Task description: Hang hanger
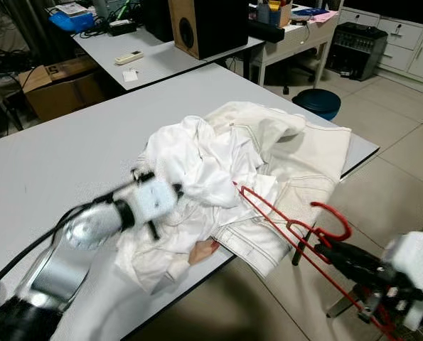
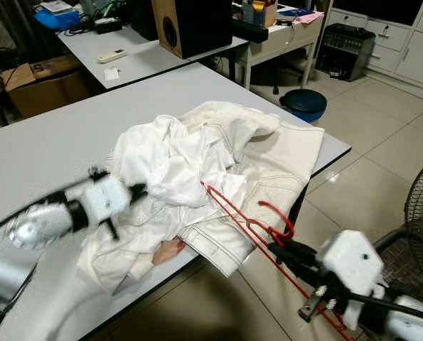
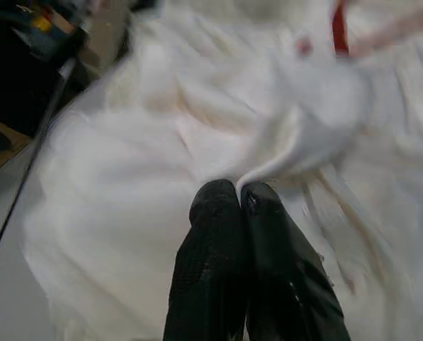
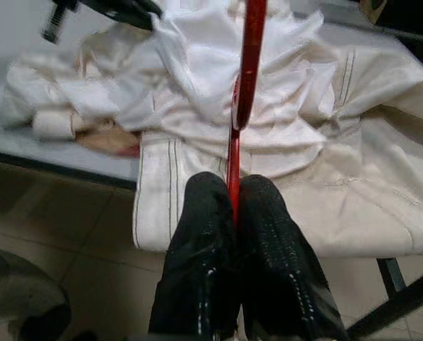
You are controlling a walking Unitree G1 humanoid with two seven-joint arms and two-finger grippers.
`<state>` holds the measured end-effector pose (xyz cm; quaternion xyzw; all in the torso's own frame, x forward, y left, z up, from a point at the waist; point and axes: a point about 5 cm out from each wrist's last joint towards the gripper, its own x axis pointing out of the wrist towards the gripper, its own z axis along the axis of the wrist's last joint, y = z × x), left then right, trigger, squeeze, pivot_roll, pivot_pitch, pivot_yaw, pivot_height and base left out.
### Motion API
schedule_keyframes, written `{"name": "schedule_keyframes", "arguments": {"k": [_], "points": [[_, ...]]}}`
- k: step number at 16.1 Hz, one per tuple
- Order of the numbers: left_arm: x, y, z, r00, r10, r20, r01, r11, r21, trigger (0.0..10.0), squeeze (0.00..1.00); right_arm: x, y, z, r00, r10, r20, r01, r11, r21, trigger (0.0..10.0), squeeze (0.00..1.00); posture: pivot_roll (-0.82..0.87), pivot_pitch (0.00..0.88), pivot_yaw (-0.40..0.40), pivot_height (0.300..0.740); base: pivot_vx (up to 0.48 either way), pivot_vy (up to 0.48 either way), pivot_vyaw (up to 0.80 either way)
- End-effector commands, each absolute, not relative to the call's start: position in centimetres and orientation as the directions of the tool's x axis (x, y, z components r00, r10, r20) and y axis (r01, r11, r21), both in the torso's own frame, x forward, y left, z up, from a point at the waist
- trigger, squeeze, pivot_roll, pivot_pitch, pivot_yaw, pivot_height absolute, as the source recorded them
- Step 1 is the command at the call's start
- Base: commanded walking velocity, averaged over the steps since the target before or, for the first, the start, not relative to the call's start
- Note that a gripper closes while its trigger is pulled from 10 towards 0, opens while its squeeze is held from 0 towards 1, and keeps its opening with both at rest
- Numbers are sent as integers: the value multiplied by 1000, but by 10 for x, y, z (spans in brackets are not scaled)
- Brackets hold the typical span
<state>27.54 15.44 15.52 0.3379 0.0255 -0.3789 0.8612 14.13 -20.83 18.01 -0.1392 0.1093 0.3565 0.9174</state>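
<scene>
- Red wire clothes hanger (image 1: pixel 289 231): held off the near right edge of the table, its hook curling upward beside the table edge and its far corner reaching over the clothing.
- Right gripper (image 4: pixel 234 206): two black fingers pressed together on the hanger's red wire, which runs up from between them toward the garments; the gripper sits below and off the table edge, above the tiled floor.
- Left gripper (image 3: pixel 238 199): black fingers closed against each other, pinching a fold of white fabric at their tips; the arm is motion-blurred in the head views, with the gripper over the near left part of the heap.
- Heap of crumpled white garments (image 1: pixel 218 167): lies on the table's near right part; a thin white shirt is bunched on top, and a heavier cream piece with stitched seams spreads beneath it and droops over the table edge.
- Large pale grey table (image 1: pixel 62 163): carries the heap; its dark-edged corner points toward the floor at the right.
- Beige tiled floor (image 2: pixel 382 185): visible beyond the table corner.
- Round dark blue stool (image 2: pixel 303 103): stands on the tiles beyond the table's far corner.
- Second pale table (image 1: pixel 161 60): stands farther back, bearing a wood-sided black loudspeaker (image 1: pixel 204 25) and a white remote control (image 1: pixel 128 57).
- Brown cardboard box (image 1: pixel 58 89): sits on the floor at the far left, between the two tables.
</scene>
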Motion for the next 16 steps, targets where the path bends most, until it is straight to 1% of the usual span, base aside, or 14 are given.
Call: {"name": "schedule_keyframes", "arguments": {"k": [1,2,4,6,7,9,12,15,16], "points": [[280,158,162,729,-625,-280,655,517,551,0,0,139,-205,190,713,648,-268,-697,695,-175,10000,0,-186,0,119,740,0,0,0],[284,155,167,736,-629,-252,647,543,535,0,0,138,-205,193,709,658,-254,-702,694,-162,10000,0,-187,0,120,740,0,0,0],[300,150,182,771,-614,-171,605,622,497,0,0,136,-202,199,686,690,-230,-724,676,-133,10000,0,-185,0,122,740,0,0,0],[322,150,206,849,-526,-54,481,726,491,0,0,133,-196,203,656,725,-210,-752,652,-97,10000,0,-190,0,129,740,0,0,0],[326,151,213,868,-497,-18,442,754,486,0,0,132,-193,204,648,733,-206,-758,647,-82,10000,0,-190,0,129,740,0,0,0],[323,148,220,844,-536,-4,475,746,467,0,0,133,-190,202,655,727,-208,-752,655,-80,10000,0,-195,0,135,740,0,0,0],[316,139,223,798,-603,5,542,721,431,0,0,150,-182,196,697,695,-175,-713,697,-72,10000,0,-194,0,136,740,0,0,0],[316,138,228,798,-603,13,538,722,436,0,0,155,-163,196,643,755,-129,-763,645,-28,10000,0,-180,0,129,740,0,0,0],[316,139,230,799,-601,19,535,725,434,0,0,156,-162,196,641,756,-128,-765,644,-27,10000,0,-172,0,124,740,0,0,0]]}}
